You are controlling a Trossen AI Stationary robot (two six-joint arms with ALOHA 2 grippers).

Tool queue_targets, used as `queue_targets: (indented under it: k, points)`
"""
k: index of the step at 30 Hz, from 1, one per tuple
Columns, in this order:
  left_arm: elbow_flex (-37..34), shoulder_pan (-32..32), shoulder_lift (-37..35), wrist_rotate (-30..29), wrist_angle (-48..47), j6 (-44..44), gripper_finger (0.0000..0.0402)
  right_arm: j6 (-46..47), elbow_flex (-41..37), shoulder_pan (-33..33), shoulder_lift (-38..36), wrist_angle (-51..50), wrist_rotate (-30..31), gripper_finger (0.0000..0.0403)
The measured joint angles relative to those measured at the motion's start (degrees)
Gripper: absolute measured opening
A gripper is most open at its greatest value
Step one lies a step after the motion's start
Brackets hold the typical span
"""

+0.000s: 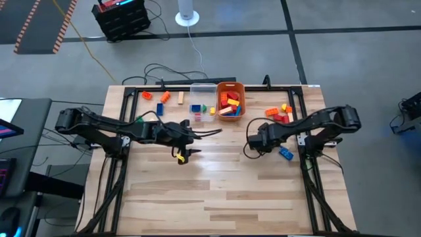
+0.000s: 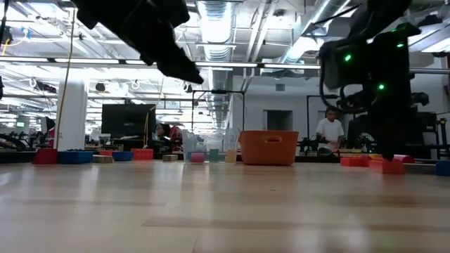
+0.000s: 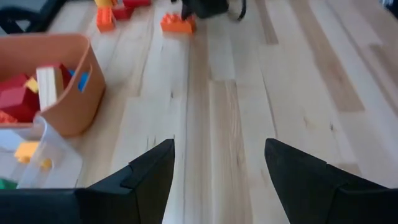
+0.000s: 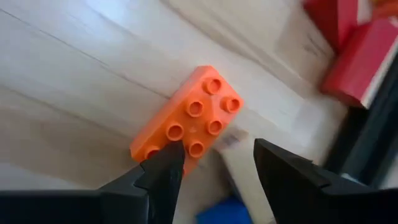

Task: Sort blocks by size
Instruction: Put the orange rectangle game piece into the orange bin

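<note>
We hover over the table (image 1: 217, 191), right gripper (image 4: 214, 165) nearer, jaws released and holding nothing. The orange block (image 4: 186, 118) lies just ahead of them, its long axis slanting across the gap. Our left gripper (image 3: 217, 168) waits, also released.

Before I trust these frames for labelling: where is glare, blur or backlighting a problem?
High view: pale glare on the light wooden table. Low view: the arms are dark silhouettes against bright ceiling lights. Right wrist view: the studded orange plastic block is sharp, the right gripper soft-edged.
</note>
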Motion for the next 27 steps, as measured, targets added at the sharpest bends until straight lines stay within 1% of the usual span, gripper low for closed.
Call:
queue_targets:
  k: [3, 9, 12, 15, 18, 20, 23, 25, 27]
  points:
    - [0.00, 0.00, 0.00, -0.03, -2.23, 0.25, 0.0243, 1.14, -0.71, 2.74, -1.29, 4.38, 0.87, 0.0235]
    - [0.02, 0.00, 0.00, -0.02, -3.45, 0.85, 0.0243, -8.90, -0.34, 6.47, -1.11, 18.04, 0.92, 0.0235]
    - [0.02, 0.00, 0.00, -0.02, -3.97, 0.81, 0.0243, -10.26, 1.47, 7.47, -1.28, 18.70, 1.13, 0.0235]
    - [0.02, 0.00, 0.00, -0.02, -4.33, 0.63, 0.0243, -7.24, 3.51, 8.00, -1.53, 16.28, 3.41, 0.0235]
    - [0.02, 0.00, 0.00, -0.02, -4.68, 0.70, 0.0243, -6.74, 4.85, 9.55, -1.36, 18.01, 3.90, 0.0235]
    - [0.02, 0.04, 0.00, -0.02, -5.49, 0.85, 0.0243, -9.85, 4.66, 11.35, -1.06, 21.33, 4.54, 0.0235]
    - [0.02, 0.13, 0.00, -0.06, -6.17, 0.85, 0.0243, -17.33, 3.69, 14.45, -0.92, 25.75, 6.67, 0.0235]
    - [0.02, 0.13, 0.00, -0.14, -6.29, 1.01, 0.0243, -21.72, 3.66, 16.13, -1.03, 26.02, 8.42, 0.0235]
    - [0.02, 0.13, 0.00, -0.15, -6.13, 1.07, 0.0243, -25.18, 3.64, 16.60, -1.12, 26.06, 8.65, 0.0235]
